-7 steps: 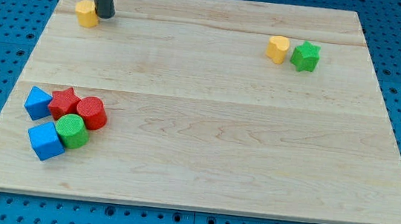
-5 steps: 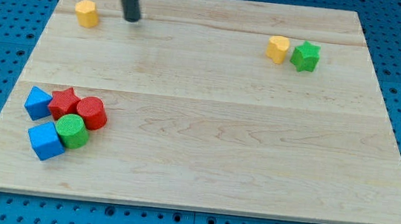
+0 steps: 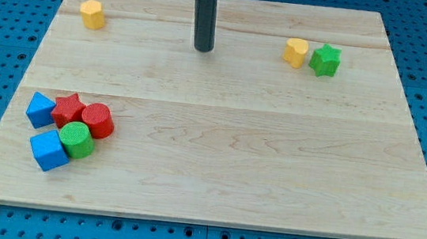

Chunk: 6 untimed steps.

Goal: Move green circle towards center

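Now my tip (image 3: 203, 49), a bare rod holding nothing, stands on the board (image 3: 220, 136) well apart from the green circle (image 3: 77, 139), which lies toward seven o'clock.

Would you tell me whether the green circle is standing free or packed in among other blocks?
Packed in. The green circle touches the red cylinder, red star and a blue cube; my tip is far off.
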Each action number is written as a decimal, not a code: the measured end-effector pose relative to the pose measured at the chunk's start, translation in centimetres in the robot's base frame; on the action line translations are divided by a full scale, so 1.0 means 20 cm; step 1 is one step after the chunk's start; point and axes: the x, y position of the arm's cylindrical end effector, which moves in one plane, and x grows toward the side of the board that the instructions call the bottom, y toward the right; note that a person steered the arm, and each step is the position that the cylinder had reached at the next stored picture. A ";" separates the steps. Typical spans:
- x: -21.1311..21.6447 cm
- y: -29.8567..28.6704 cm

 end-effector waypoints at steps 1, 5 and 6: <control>0.27 0.00; 0.37 -0.02; 0.44 -0.02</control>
